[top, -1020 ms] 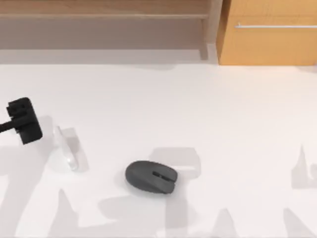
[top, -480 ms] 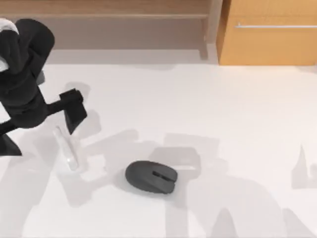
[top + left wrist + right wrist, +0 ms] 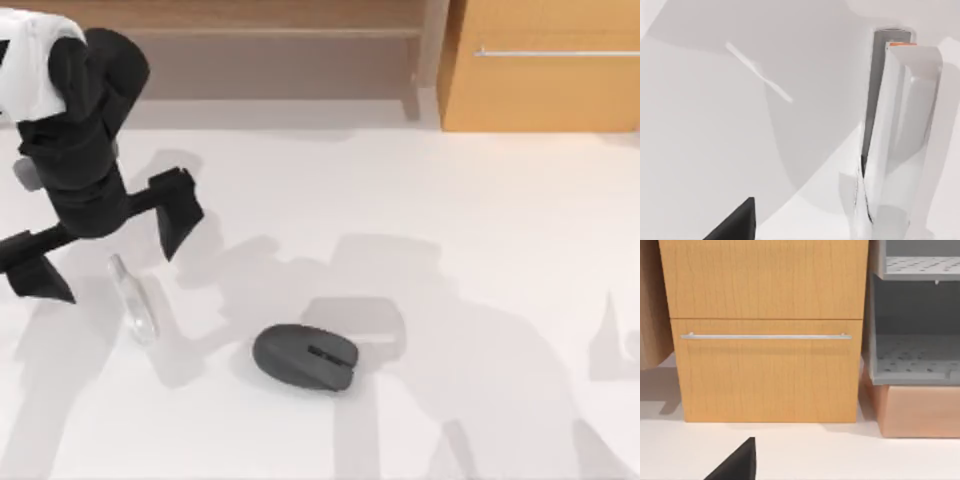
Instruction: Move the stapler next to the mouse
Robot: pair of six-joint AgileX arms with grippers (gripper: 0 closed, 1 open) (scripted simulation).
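Observation:
The pale stapler lies on the white table at the left, its long axis running front to back. In the left wrist view the stapler is close below the camera. My left gripper hangs open just behind and above it, one finger to its right and the other finger to its left. The dark grey mouse rests further right and nearer the front edge, well apart from the stapler. My right gripper is parked facing the cabinet, one black fingertip showing far off centre, open.
A wooden drawer cabinet with a metal handle stands at the back right, and a low shelf runs along the back. The white tabletop stretches right of the mouse.
My left arm has swung in from the left edge and turned, bringing its open gripper over the far end of the stapler. Stapler and mouse have not moved.

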